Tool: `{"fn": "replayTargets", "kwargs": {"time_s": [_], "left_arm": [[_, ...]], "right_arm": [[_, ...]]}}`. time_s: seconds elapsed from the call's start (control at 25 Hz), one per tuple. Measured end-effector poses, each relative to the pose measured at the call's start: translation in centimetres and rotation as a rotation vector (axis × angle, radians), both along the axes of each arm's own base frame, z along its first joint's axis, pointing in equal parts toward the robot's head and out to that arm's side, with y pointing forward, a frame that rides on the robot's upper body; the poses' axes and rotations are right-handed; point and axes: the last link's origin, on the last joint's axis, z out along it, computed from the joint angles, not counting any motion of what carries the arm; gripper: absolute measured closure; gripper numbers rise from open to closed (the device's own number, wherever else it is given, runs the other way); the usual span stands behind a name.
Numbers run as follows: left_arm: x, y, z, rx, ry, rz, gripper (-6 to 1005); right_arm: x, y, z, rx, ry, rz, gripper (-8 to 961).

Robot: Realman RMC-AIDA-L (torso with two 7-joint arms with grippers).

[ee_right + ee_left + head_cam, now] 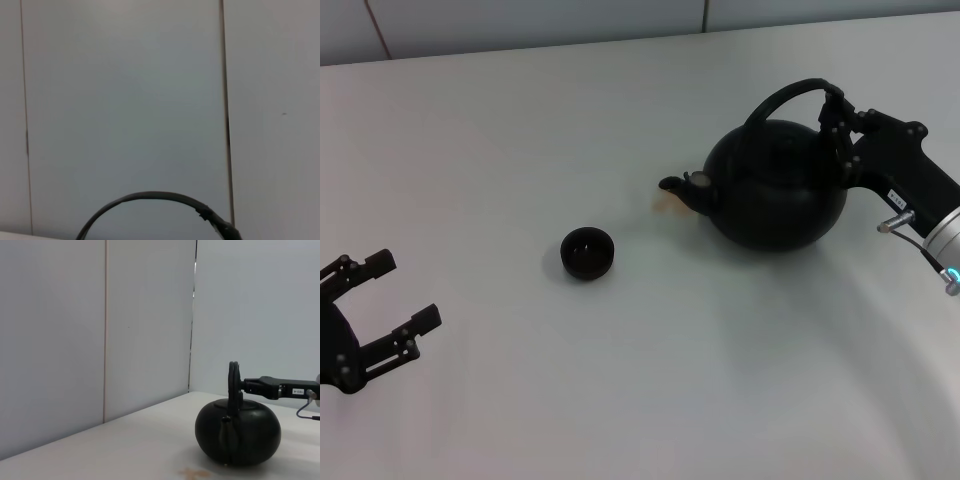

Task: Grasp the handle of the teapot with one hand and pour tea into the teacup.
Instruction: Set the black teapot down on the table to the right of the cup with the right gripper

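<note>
One teapot (pixel 775 190), one teacup (pixel 587 252), two hands.

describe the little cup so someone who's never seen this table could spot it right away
On the white table, find the large round matte-black teapot, whose arched handle the right gripper is at. Its short spout points toward a tiny dark, handleless bowl-shaped teacup standing alone, between the teapot and the open left gripper. It is the smallest item and nothing touches it.

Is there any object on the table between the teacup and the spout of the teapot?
No object: in the head view, bare table separates the teacup from the teapot spout, apart from a faint orange stain under the spout.
</note>
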Motion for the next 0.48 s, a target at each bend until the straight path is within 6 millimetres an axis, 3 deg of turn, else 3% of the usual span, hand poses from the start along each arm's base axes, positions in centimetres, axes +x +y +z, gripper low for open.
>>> {"fn": "replayTargets", "kwargs": {"time_s": [0.44,0.48], "left_arm": [[-0.04,0.01,0.06,-0.002,-0.002,0.004,186],[-0.02,0.04,0.06,-0.002,-0.002,0.004,186]], "right_arm": [[0.41,-0.34,0.08,0.003,0.013,-0.02,744],[0.47,-0.45,0.08,0.003,0.016,-0.022,697]]}}
